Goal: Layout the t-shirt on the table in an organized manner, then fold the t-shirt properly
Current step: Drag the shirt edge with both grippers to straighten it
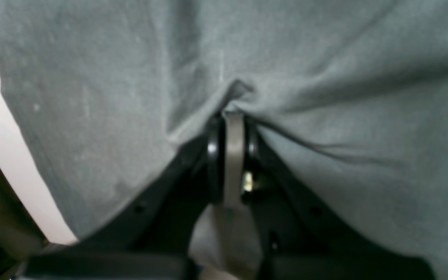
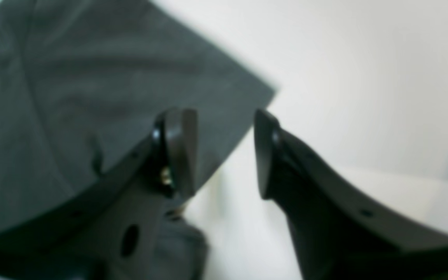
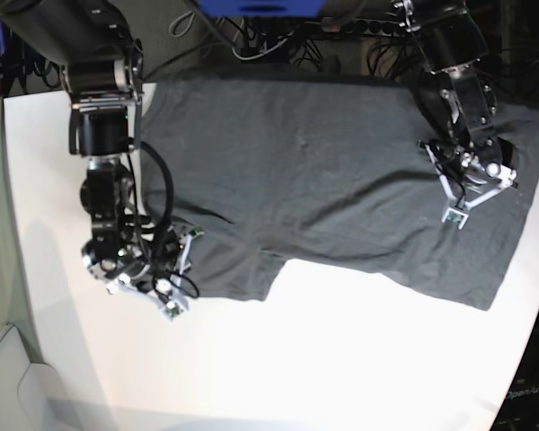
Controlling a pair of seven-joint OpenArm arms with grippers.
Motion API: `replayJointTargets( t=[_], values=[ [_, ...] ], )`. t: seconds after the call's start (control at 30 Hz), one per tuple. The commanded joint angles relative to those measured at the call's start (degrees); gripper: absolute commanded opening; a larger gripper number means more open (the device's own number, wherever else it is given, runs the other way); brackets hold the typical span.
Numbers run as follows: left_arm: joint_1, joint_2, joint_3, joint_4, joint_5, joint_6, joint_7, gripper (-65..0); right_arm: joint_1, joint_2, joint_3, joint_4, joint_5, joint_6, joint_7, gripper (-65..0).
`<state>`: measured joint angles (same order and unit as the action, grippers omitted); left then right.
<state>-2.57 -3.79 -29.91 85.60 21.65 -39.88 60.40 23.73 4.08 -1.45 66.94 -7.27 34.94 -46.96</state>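
The dark charcoal-grey t-shirt lies spread across the far half of the white worktop, mostly flat, with a few creases running through its middle and a short sleeve reaching toward the near side on the base view's left. Its far edge runs along the worktop's back edge, below a tangle of cables.

The left end effector is at the base view's right, holding the shirt raised above the worktop near its outer edge. In the left wrist view its jaws are pressed together on a fold of the grey cloth, which bunches into creases spreading away from the fingertips; a strip of fabric shows pinched between them.

The right end effector is at the base view's left, over the outer edge of the sleeve. In the right wrist view its jaws stand apart with a clear gap and nothing in it: one fingertip is over the grey cloth, the other over bare white worktop, and a corner of the shirt ends just beyond them. That view is blurred, so whether the fingertips touch the cloth I cannot tell
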Motion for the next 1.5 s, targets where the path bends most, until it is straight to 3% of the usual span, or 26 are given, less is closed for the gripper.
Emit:
replayJointTargets(
  t=[0.0, 0.13, 0.33, 0.67, 1.07, 1.13, 1.33, 1.47],
  values=[
    [-0.3, -0.1, -0.1, 0.4, -0.1, -0.1, 0.4, -64.7, 1.3, 0.2, -0.6, 1.1, 0.2, 0.0, 1.0, -51.2],
    [-0.3, -0.1, -0.1, 0.4, -0.1, -0.1, 0.4, -64.7, -0.7, -0.7, -3.3, 1.0, 0.2, 0.0, 1.0, -64.8],
    [-0.4, -0.1, -0.1, 0.5, -0.1, -0.1, 0.7, -64.7, -1.2, -0.7, -5.1, -0.7, 0.2, 0.0, 1.7, -64.8],
    [-2.5, -0.1, -0.1, 3.1, -0.1, -0.1, 0.9, -64.7, 3.0, 1.0, -4.7, -14.3, 0.0, 0.0, 9.8, -64.8],
    [-4.3, 0.0, 0.2, 9.8, -0.2, -0.1, 0.9, -64.3, 6.7, 1.9, -5.0, -16.2, 0.0, 0.0, 11.3, -64.7],
    [-4.3, 0.0, 0.2, 9.9, -0.2, -0.1, 0.9, -60.8, 6.8, 1.9, -5.0, -16.2, 0.0, 0.0, 11.3, -64.7],
    [-3.6, 0.0, 0.2, 11.9, -0.2, -0.1, 0.9, -35.2, 7.0, 2.0, -5.0, -16.2, 0.0, 0.0, 11.3, -64.7],
    [-3.2, 0.0, 0.1, 12.4, -0.2, -0.1, 0.9, -24.1, 7.0, 2.0, -5.0, -16.2, 0.0, 0.0, 11.3, -64.7]
  ],
)
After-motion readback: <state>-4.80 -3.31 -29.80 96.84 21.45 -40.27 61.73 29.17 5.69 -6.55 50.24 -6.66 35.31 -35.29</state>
